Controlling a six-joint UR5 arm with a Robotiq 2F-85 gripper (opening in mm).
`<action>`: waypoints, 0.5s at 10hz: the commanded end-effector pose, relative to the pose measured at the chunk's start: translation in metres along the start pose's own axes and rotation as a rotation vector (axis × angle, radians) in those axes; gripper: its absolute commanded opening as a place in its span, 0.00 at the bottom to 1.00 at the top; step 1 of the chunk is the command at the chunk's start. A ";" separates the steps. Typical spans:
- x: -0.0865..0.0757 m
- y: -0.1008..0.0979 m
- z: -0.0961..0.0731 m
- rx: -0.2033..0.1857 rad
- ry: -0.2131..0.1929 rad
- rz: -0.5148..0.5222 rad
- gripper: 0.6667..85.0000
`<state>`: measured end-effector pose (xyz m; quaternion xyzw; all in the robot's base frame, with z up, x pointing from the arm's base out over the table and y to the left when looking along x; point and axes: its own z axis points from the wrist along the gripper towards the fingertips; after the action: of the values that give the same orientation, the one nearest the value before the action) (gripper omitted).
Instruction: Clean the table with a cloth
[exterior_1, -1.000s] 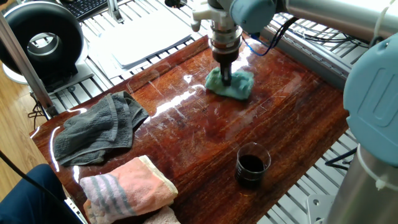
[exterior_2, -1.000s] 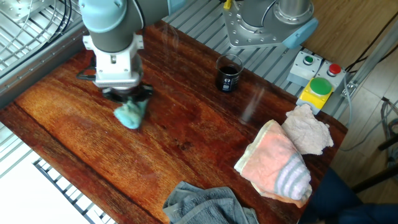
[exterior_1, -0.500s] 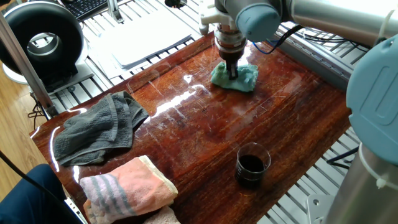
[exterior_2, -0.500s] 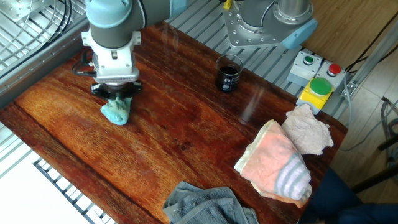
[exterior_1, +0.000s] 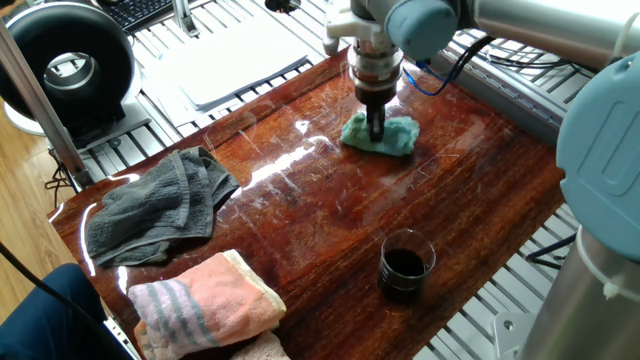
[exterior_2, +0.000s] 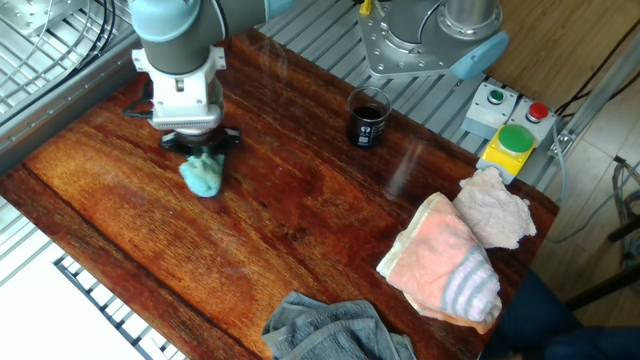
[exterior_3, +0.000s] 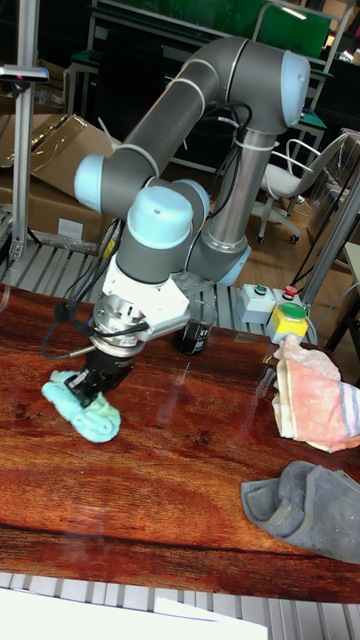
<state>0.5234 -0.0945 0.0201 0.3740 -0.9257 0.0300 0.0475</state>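
Pressure matters now: with the gripper (exterior_1: 376, 128) clamped on the cloth (exterior_1: 381, 134) near the upper centre of the table (exterior_1: 330, 215), keep it flat and sweep steadily toward the glass (exterior_1: 405, 265) without tipping it.

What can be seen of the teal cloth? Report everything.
The cloth is a small teal-green piece of terry-looking fabric, bunched and crumpled rather than spread flat. It lies on the glossy reddish-brown table, toward the far end from the folded towels. The end effector presses down into its middle from above, its dark fingers sunk in the folds, so the cloth bulges out around them. Nothing else touches it.
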 end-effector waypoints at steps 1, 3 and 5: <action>-0.006 0.040 -0.012 -0.121 0.000 0.106 0.01; -0.018 0.071 -0.017 -0.190 -0.006 0.189 0.01; -0.038 0.102 -0.019 -0.245 -0.021 0.283 0.01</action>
<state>0.4934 -0.0363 0.0286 0.2916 -0.9531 -0.0398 0.0712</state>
